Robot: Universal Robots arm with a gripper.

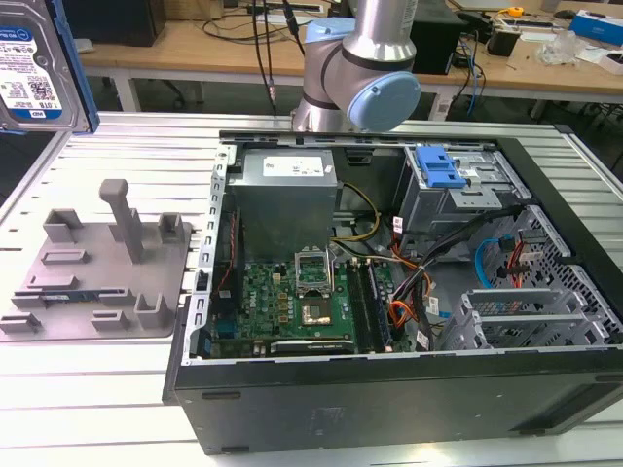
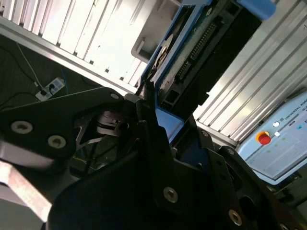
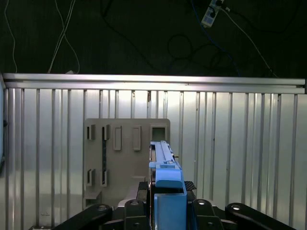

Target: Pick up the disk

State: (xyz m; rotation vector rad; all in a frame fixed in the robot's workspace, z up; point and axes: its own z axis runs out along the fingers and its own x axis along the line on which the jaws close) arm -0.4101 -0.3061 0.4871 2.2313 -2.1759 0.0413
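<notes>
The open computer case [image 1: 389, 292] sits nearest in the exterior view, while the disk [image 1: 39, 63] hangs high at that view's far left, above the grey fixture plate [image 1: 97, 272]. In both wrist views the gripper [image 3: 165, 189] is clamped on the disk's blue-railed edge [image 2: 163, 62], which it holds edge-on. With so narrow a purchase, I judge the disk could twist or slip and drop onto the slatted table [image 3: 240, 143].

The disk [image 1: 39, 68] shows a glossy paper label and blue plastic rails, the ribbed table [image 1: 146, 156] is brushed metal, the fixture [image 1: 97, 272] matt grey plastic.
</notes>
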